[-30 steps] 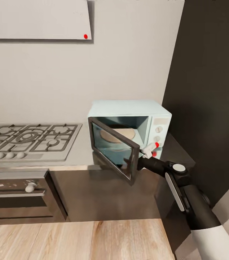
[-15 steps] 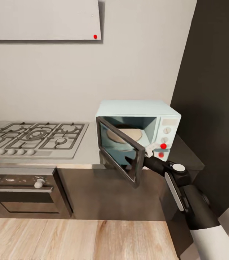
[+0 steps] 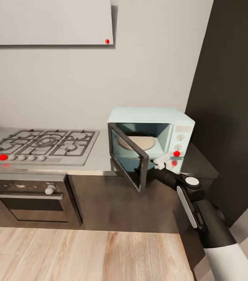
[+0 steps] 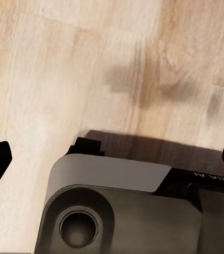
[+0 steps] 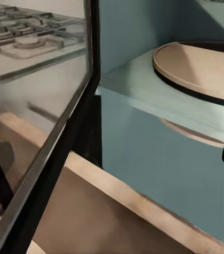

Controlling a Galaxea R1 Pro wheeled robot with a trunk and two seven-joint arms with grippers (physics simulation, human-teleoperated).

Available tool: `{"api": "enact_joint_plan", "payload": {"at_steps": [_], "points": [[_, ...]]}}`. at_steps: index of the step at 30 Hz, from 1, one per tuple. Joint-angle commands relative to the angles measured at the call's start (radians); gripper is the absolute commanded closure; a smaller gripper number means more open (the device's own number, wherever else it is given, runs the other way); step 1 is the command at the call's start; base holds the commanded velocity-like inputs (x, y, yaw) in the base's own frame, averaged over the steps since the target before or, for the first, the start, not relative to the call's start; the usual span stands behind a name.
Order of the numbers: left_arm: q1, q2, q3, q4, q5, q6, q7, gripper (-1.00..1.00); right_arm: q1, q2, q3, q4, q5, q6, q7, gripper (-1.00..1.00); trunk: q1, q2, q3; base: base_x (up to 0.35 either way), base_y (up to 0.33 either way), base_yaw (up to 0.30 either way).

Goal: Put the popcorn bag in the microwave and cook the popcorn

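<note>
The pale blue microwave [image 3: 151,130] stands on the grey countertop [image 3: 96,158] with its glass door [image 3: 128,160] swung partly open. Inside lies a round tan turntable [image 3: 138,142], with nothing on it. My right gripper [image 3: 162,160] hovers just behind the door's free edge, in front of the control panel. In the right wrist view the right gripper [image 5: 112,169] is open, its fingers far apart, facing the door frame [image 5: 64,132] and the cavity floor [image 5: 159,90]. My left gripper [image 4: 112,159] is open, pointing down at the floor. The popcorn bag is out of view.
A steel gas hob [image 3: 41,144] sits left of the microwave, with a dark built-in oven [image 3: 26,195] below it. A white hood [image 3: 45,21] hangs above. A tall dark unit [image 3: 233,97] stands right of the microwave. Light wood floor [image 3: 81,253] lies in front of me.
The camera has moved, so the whole scene sits further right in the picture. The microwave door has swung a little wider open, with my right gripper staying at its free edge.
</note>
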Motion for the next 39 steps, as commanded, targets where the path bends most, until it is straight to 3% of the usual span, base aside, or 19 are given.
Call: {"api": "enact_joint_plan", "payload": {"at_steps": [1,39], "points": [[-0.001,0.000,0.004,0.001,0.001,-0.003,-0.001,-1.00,-0.001,0.000,0.001,-0.001,-0.002,0.006,-0.003,-1.00,0.000,-0.001,-0.001,-0.002,0.000,0.237],[-0.001,0.000,0.005,0.001,0.001,-0.003,-0.001,-1.00,-0.001,0.006,-0.001,-0.003,-0.003,0.009,-0.045,-1.00,0.000,-0.001,-0.001,-0.047,0.000,0.081]]}}
